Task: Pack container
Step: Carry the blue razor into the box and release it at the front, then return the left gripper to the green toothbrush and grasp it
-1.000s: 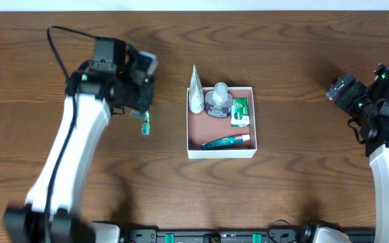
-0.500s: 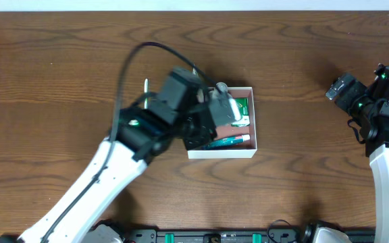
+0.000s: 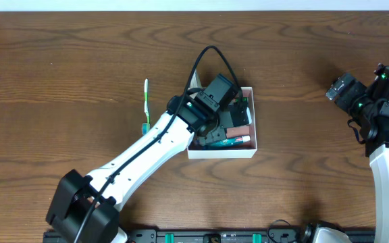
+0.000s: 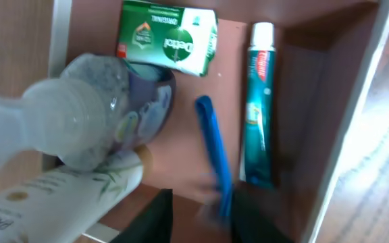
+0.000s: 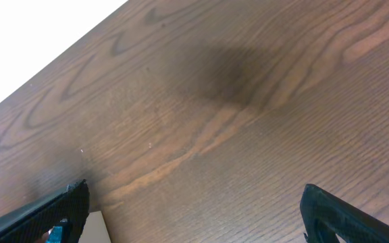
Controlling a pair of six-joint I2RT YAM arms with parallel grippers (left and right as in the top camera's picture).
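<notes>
Left gripper (image 4: 201, 209), jaws slightly apart, hovers above a thin blue stick (image 4: 211, 142) in the square white-walled container (image 3: 221, 154); right gripper (image 5: 194, 209) gapes wide over the grained wooden table (image 5: 248, 101).

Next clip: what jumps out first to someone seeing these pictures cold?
The left arm stretches diagonally across the table, with the left gripper hovering over the container, covering most of it from overhead. The left wrist view shows a crowded box: a blue stick-like item lies between a toothpaste tube and a clear-capped bottle. One toothbrush lies alone on the wood, left of the box.
</notes>
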